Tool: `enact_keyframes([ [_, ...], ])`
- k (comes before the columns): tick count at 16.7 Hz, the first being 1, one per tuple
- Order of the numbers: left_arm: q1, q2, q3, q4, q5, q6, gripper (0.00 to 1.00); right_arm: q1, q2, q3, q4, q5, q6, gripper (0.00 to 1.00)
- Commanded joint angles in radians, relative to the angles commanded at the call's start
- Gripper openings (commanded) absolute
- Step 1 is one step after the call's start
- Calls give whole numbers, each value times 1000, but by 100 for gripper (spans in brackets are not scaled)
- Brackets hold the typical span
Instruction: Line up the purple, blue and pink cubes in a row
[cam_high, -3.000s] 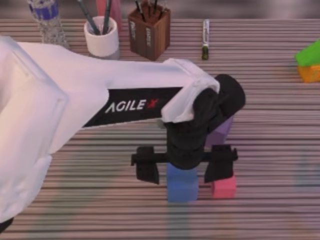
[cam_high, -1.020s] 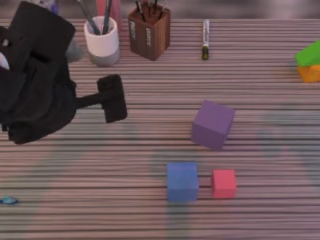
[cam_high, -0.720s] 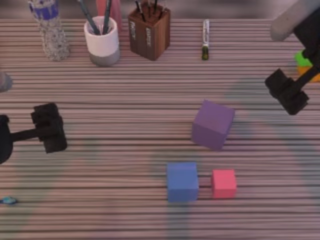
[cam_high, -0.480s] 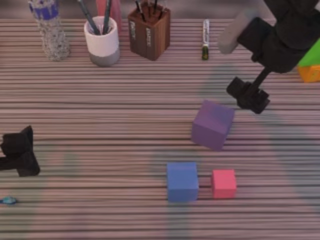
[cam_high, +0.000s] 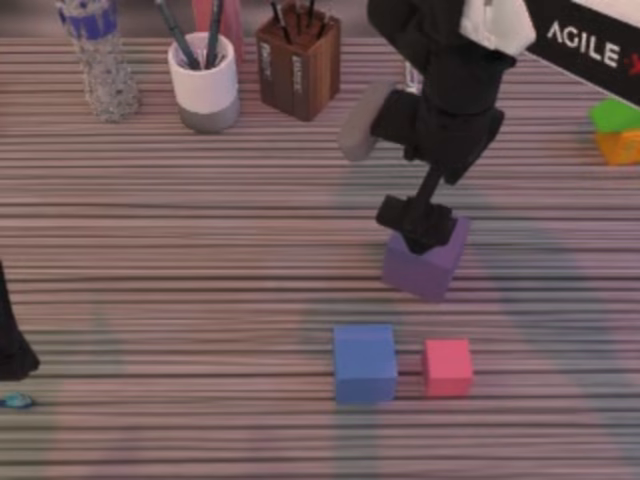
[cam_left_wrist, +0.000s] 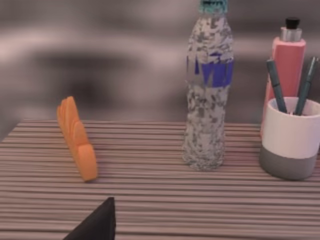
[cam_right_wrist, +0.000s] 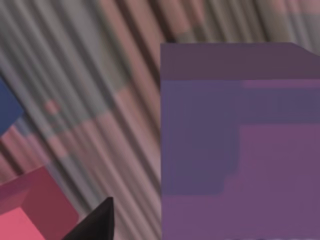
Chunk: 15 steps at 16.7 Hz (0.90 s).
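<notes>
The purple cube (cam_high: 432, 265) lies turned askew in mid table, behind the other two. Nearer the front edge the blue cube (cam_high: 365, 363) and the pink cube (cam_high: 447, 367) sit side by side with a small gap. My right gripper (cam_high: 420, 222) hangs open just over the purple cube's back edge. In the right wrist view the purple cube (cam_right_wrist: 240, 145) fills most of the picture, one dark fingertip (cam_right_wrist: 100, 222) stands beside it, and the pink cube (cam_right_wrist: 30, 210) shows at a corner. My left gripper (cam_high: 12, 350) is parked at the left edge, open and holding nothing.
Along the back stand a speckled bottle (cam_high: 98, 60), a white pen cup (cam_high: 205, 85) and a brown pen holder (cam_high: 297, 65). A green block (cam_high: 615, 112) rests on an orange block (cam_high: 620, 148) at the right edge. The left wrist view shows an orange object (cam_left_wrist: 75, 140).
The left arm let go of the blue cube and drew back to the left edge. The right arm swung in from the upper right and came down over the purple cube.
</notes>
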Motion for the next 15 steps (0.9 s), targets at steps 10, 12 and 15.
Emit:
enact_keyframes([
  [10, 7, -16, -12, 12, 1, 10, 100, 3, 26, -54, 69, 0, -5, 100],
  [12, 7, -16, -12, 12, 1, 10, 100, 3, 44, -122, 166, 0, -3, 100],
  [15, 7, -16, -12, 12, 1, 10, 100, 5, 69, -213, 282, 1, -2, 100],
])
